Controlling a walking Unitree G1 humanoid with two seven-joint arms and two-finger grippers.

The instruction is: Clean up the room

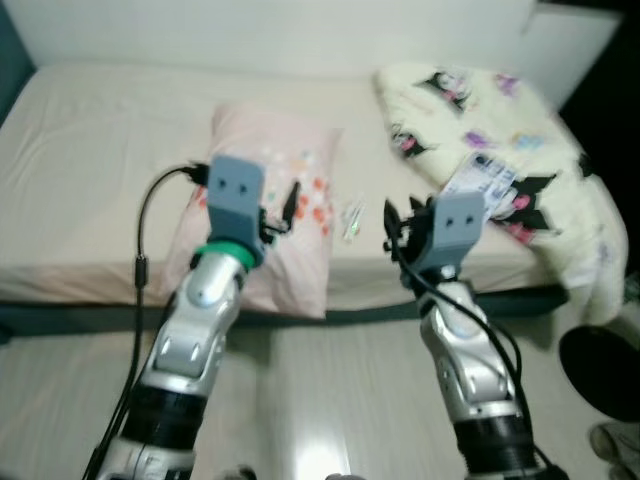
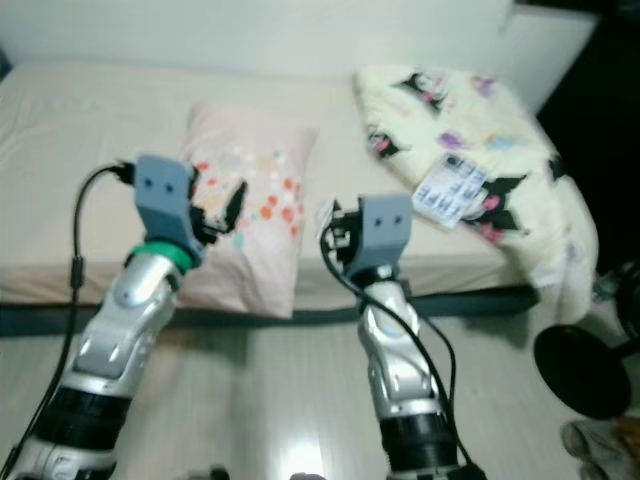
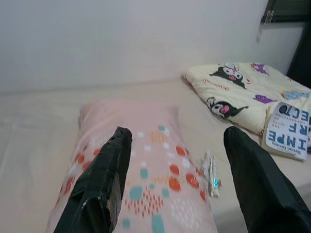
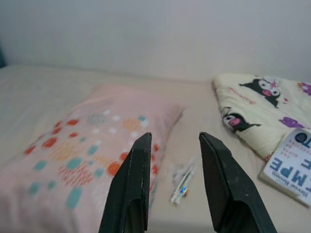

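A pink pillow (image 1: 285, 195) with coloured dots lies on the bed (image 1: 90, 160), hanging over the front edge. Beside it rests a small clear wrapper (image 1: 352, 220). A cream cartoon-print blanket (image 1: 480, 130) is bunched at the right, with a white-and-blue book (image 1: 482, 180) on top. My left gripper (image 1: 283, 210) is open, raised in front of the pillow. My right gripper (image 1: 400, 228) is open too, held before the bed edge near the wrapper (image 4: 182, 183). Both hold nothing.
A white wall (image 1: 300, 30) backs the bed. Pale wooden floor (image 1: 320, 400) lies in front. A dark round stool or base (image 1: 600, 370) stands at the right on the floor, with something pale beside it.
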